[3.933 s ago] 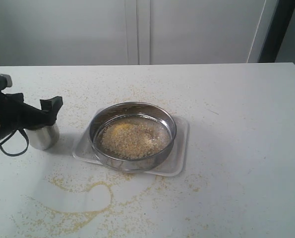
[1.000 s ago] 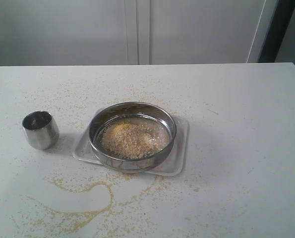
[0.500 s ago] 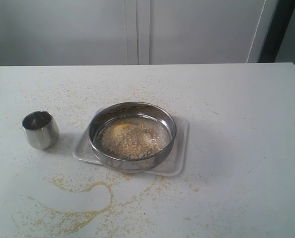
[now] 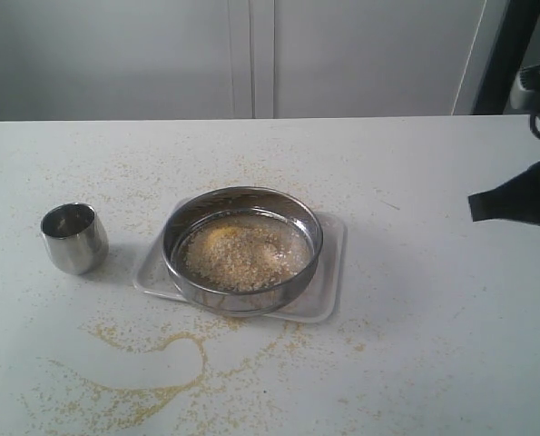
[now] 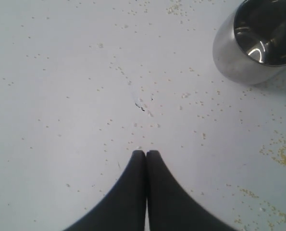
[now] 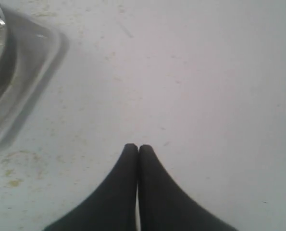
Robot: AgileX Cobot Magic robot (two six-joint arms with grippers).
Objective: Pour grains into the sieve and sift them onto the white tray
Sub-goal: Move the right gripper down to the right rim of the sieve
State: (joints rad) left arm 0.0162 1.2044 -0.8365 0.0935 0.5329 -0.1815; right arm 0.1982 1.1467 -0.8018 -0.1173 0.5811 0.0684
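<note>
Grains [image 4: 244, 256] lie in a pale heap inside the sieve [image 4: 242, 298]. The sieve sits on the white tray [image 4: 333, 263], near the middle of the table [image 4: 415, 345]. The sieve is round, so it has no long side. The tray's long side runs left to right in the exterior view. More spilled grains [image 4: 161, 391] are scattered on the table on the near side of the tray.

The right gripper [image 4: 474, 207] hangs by the right edge, well apart from the sieve, which lies to its left. Its two fingers are pressed together with nothing between them. The left gripper [image 5: 146, 154] is pressed together too and holds nothing. It is near the steel cup [image 4: 73, 238], which stands left of the tray.

I cannot tell for sure which arm is nearer. The right wrist view shows a corner of the tray, and the left one shows only the cup. No labels or writing show.
</note>
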